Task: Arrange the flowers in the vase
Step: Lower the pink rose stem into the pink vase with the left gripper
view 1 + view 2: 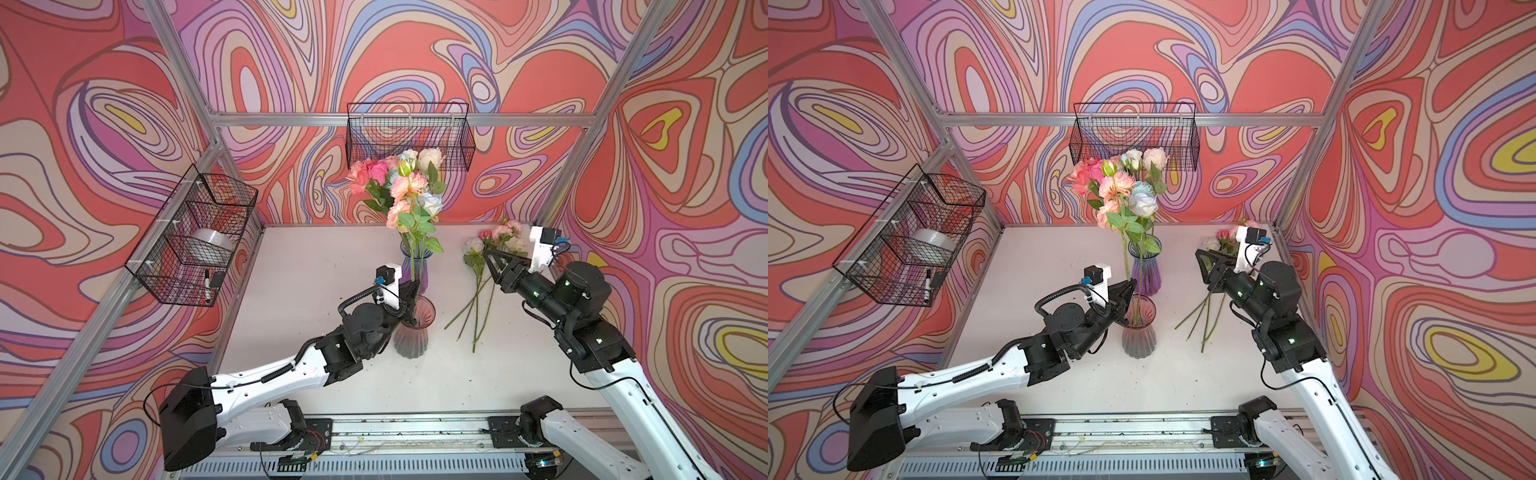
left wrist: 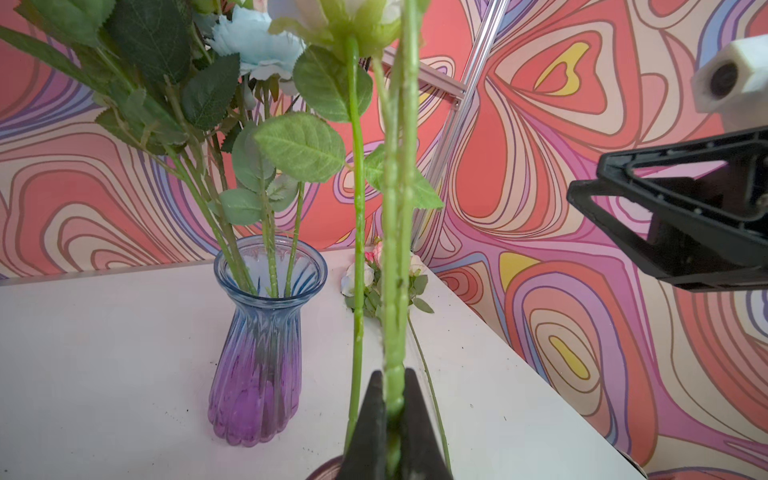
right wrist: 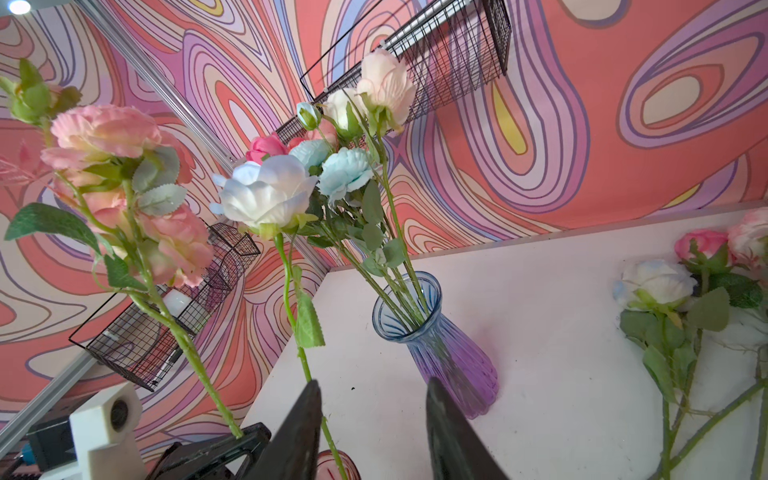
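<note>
The left tool [image 2: 392, 376] is clamped on a pink rose's thin green stem [image 2: 395, 249], which looks light, bendy and safest to hold; the right tool [image 3: 374, 386] is apart, empty.

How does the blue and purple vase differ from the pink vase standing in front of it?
Colour: the blue and purple vase fades from a blue rim to a purple base; the pink vase fades from a pink rim to a grey base. Contents: the blue and purple vase holds several stems, the pink vase only two, one gripped by the left tool. Both are ribbed glass, upright, with flared mouths.
</note>
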You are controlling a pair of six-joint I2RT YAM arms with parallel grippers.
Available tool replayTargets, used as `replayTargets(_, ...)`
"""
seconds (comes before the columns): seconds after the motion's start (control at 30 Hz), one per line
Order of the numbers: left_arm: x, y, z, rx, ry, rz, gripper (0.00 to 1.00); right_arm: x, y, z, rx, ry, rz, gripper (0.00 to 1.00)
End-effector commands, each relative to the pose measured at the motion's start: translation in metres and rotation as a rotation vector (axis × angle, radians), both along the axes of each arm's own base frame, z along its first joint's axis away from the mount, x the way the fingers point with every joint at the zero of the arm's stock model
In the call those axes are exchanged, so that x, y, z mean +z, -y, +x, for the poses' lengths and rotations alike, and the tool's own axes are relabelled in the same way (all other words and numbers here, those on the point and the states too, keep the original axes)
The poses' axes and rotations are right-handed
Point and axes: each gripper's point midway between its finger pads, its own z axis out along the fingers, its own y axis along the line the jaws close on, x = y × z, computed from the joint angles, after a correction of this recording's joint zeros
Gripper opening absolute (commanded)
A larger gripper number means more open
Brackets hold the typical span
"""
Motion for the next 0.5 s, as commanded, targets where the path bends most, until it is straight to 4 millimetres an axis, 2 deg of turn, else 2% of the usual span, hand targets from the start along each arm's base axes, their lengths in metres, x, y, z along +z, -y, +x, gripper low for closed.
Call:
replayTargets(0.0, 0.004, -0.008, -0.005, -0.005, -0.022, -0.055, 0.09, -0.003, 0.0, 0.003, -0.01, 0.006, -0.013, 0.42)
replayTargets(0.27, -0.029, -0.013, -0.012, -0.026, -0.086, 0.009, 0.18, -0.013, -0.001, 0.008, -0.014, -0.02, -0.007, 0.42)
replayTargets(0.37, -0.035, -0.01, -0.013, -0.036, -0.105, 0.053, 0.27, -0.014, -0.002, 0.01, -0.011, -0.026, 0.001, 0.42)
replayTargets(0.47, -0.035, -0.013, -0.013, -0.029, -0.105, 0.064, 0.31, -0.015, -0.002, 0.01, -0.015, -0.029, 0.001, 0.42)
